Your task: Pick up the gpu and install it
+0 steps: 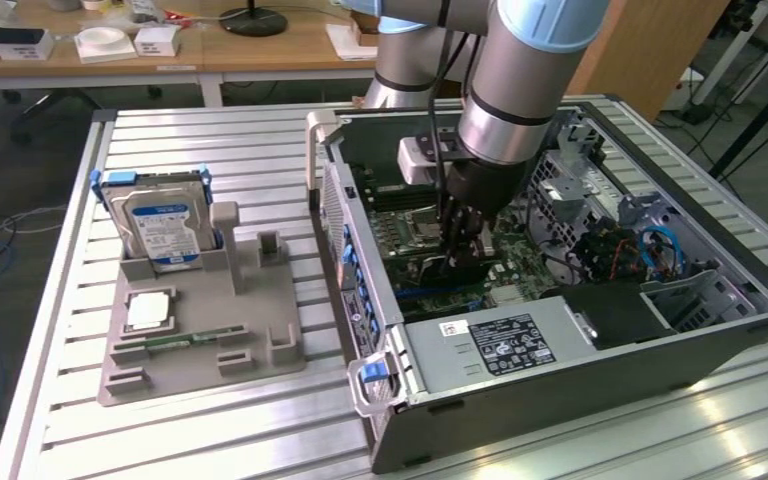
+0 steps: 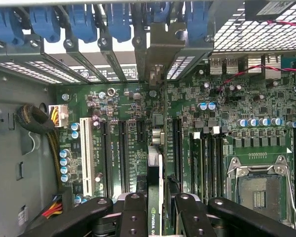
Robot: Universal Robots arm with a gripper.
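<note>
While the gripper [image 2: 155,207] is down inside the computer case, clamped on the gpu [image 2: 155,163] seen edge-on between its fingers, we judge pickup done and seating unfinished. The card stands upright over the motherboard [image 2: 227,128] slots, its bracket toward twelve o'clock at the rear slot covers [image 2: 89,22]. Inside the computer case [image 1: 651,350], nothing confirms it fully home.

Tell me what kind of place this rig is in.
Probably a robotics lab or workshop bench: an open PC case on a slotted aluminium table, a grey parts fixture holding a hard drive, cluttered wooden desks behind.
</note>
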